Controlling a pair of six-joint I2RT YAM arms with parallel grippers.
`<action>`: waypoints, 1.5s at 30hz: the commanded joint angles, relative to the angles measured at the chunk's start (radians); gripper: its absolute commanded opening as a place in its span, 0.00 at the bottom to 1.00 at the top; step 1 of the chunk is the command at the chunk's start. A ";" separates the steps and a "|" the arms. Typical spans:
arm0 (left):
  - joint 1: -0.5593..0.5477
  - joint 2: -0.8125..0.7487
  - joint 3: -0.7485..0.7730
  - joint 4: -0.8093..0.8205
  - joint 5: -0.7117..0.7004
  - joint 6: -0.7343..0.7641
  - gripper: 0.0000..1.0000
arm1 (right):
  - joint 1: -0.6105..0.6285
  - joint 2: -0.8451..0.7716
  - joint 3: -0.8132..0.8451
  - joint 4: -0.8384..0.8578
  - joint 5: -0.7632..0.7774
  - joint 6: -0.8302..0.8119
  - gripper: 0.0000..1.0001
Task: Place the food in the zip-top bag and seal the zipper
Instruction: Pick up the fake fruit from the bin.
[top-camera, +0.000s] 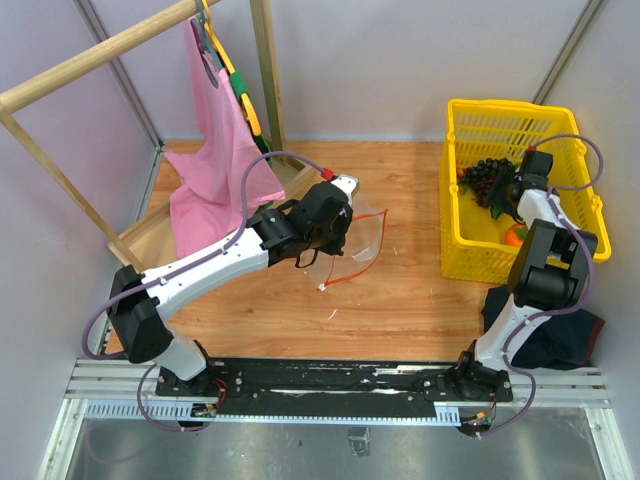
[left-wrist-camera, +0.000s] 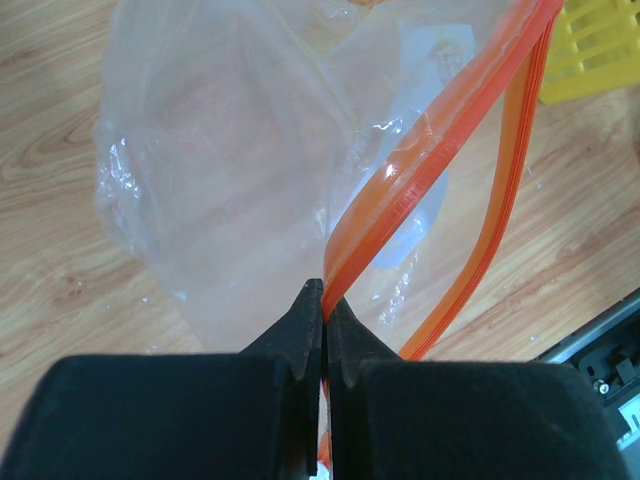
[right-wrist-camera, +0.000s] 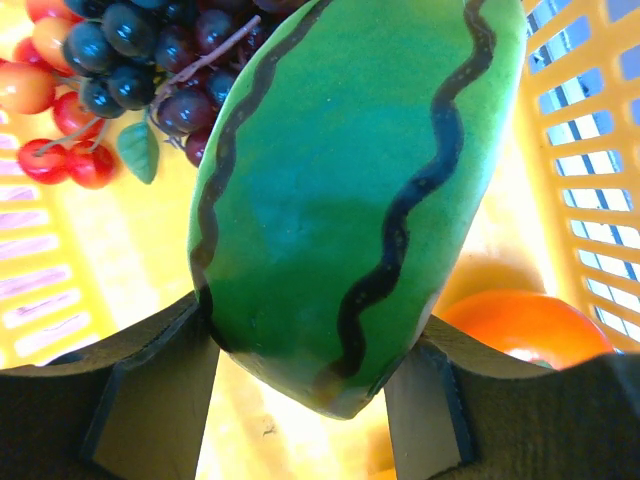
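My left gripper (left-wrist-camera: 326, 300) is shut on the orange-red zipper (left-wrist-camera: 420, 170) of the clear zip-top bag (left-wrist-camera: 220, 150), holding it well above the table with its mouth gaping. From above, the bag (top-camera: 366, 236) hangs at the left gripper (top-camera: 333, 215), and the white slider (top-camera: 322, 288) hangs over the wood. Inside the yellow basket (top-camera: 470, 120), my right gripper (right-wrist-camera: 315, 315) has both fingers pressed against a green-rind watermelon slice (right-wrist-camera: 350, 180). More food lies beside it: a dark grape bunch (right-wrist-camera: 150, 50), red cherries (right-wrist-camera: 60, 160) and an orange fruit (right-wrist-camera: 530, 325).
The basket's slotted wall (right-wrist-camera: 590, 150) stands close on the right of the gripper. A pink cloth (top-camera: 215, 160) hangs from a wooden rack (top-camera: 100, 55) at the back left. A dark cloth (top-camera: 560, 335) lies by the right arm's base.
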 joint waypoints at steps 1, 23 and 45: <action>0.005 -0.025 -0.009 0.008 -0.032 0.013 0.00 | -0.007 -0.076 -0.022 -0.010 0.011 0.013 0.11; 0.012 -0.018 0.009 0.004 -0.122 0.012 0.00 | 0.007 -0.636 -0.127 -0.111 -0.318 0.149 0.01; 0.073 0.031 0.076 0.006 -0.087 -0.088 0.00 | 0.386 -0.895 -0.242 -0.011 -0.654 0.272 0.01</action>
